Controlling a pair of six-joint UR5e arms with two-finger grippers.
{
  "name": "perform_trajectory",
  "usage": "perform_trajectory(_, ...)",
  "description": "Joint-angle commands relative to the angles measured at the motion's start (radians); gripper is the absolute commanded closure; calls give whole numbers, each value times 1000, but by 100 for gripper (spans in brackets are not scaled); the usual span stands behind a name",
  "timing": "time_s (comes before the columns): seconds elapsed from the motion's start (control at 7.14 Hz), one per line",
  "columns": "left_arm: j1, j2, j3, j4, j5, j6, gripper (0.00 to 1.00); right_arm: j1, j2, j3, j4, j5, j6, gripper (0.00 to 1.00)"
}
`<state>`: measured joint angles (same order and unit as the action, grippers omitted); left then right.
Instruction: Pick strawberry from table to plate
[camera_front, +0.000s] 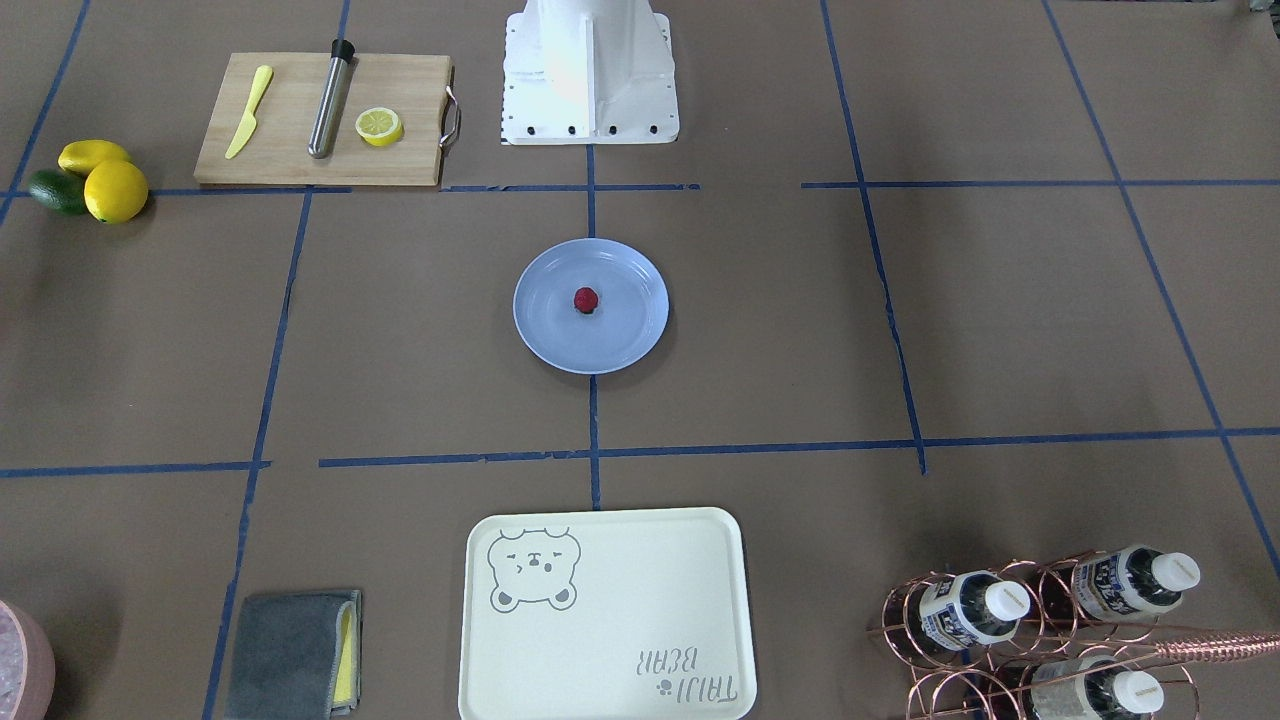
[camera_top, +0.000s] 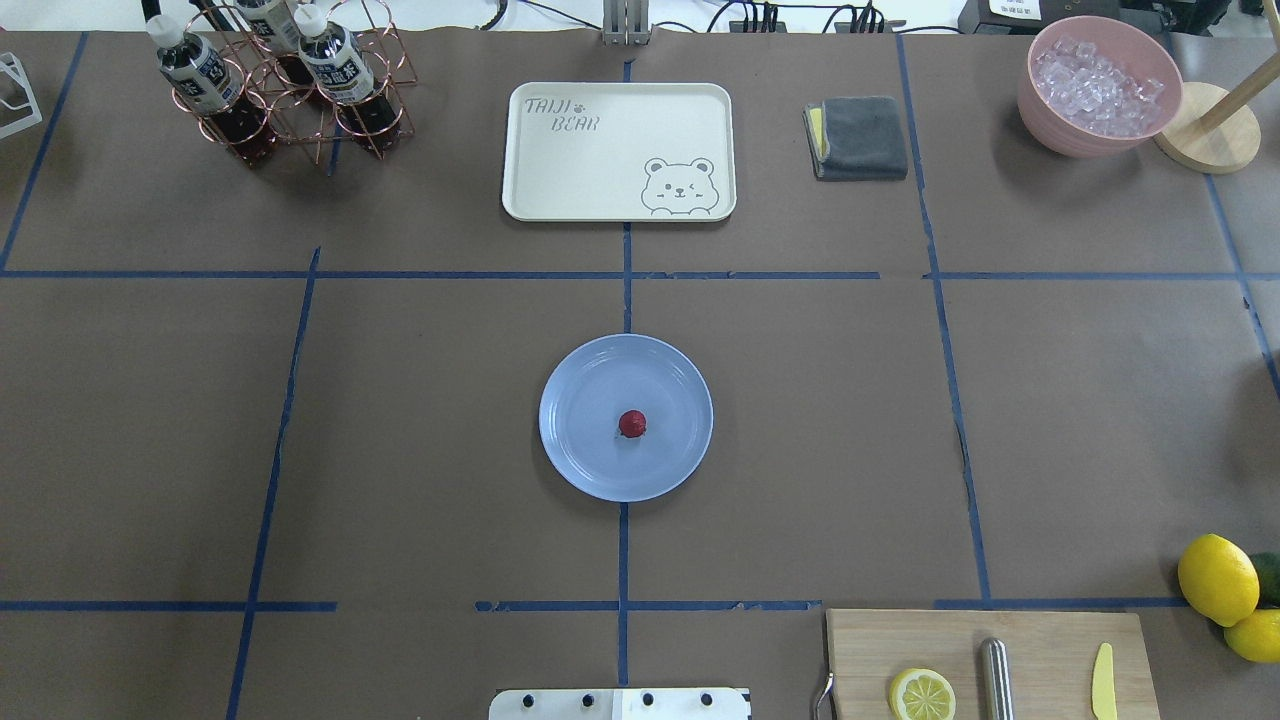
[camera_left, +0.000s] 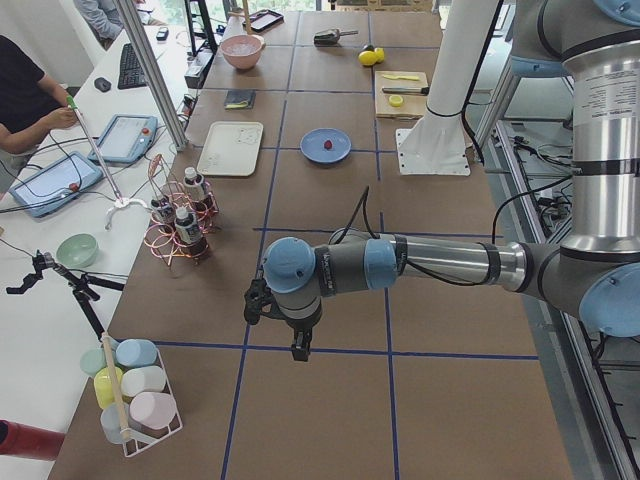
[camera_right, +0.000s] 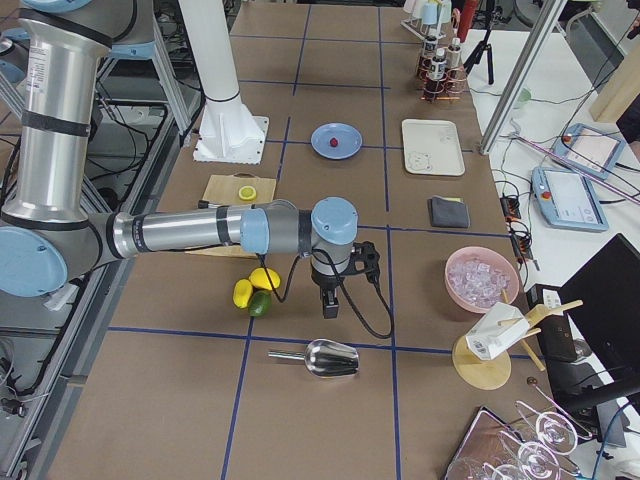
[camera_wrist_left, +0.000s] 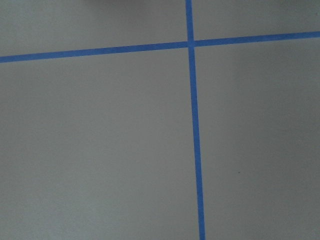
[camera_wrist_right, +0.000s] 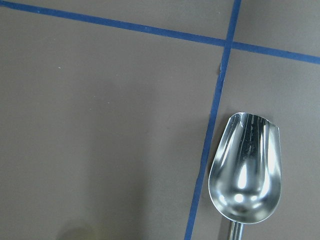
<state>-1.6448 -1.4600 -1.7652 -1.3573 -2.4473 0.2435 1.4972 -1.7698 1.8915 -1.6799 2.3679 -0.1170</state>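
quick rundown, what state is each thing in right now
strawberry, resting on the plate
plate, holding only the strawberry
tray, empty
lemon half, cut face up
pink bowl, filled with ice
bottles, capped
scoop, empty
left tool, cannot tell open or shut
right tool, cannot tell

A robotics lab: a tape-gridded tabletop (camera_top: 450, 400), industrial left arm (camera_left: 430, 262) and right arm (camera_right: 190, 230), and a person (camera_left: 25, 90) at tablets (camera_left: 50, 185) alongside.

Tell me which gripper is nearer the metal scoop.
Right. The right gripper hangs just beside the scoop, which shows in its wrist view. The left gripper hangs at the other end of the table, far past the plate.
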Motion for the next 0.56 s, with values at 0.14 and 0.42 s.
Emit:
perform_trajectory(0.14,2,-17,30,-37,-18,-3,0,5,7,-60,-1,-1,-58,0)
perform_trajectory(0.42,3,-29,44,-83,-9,-4,0,5,13,-69,0,1,-55,0)
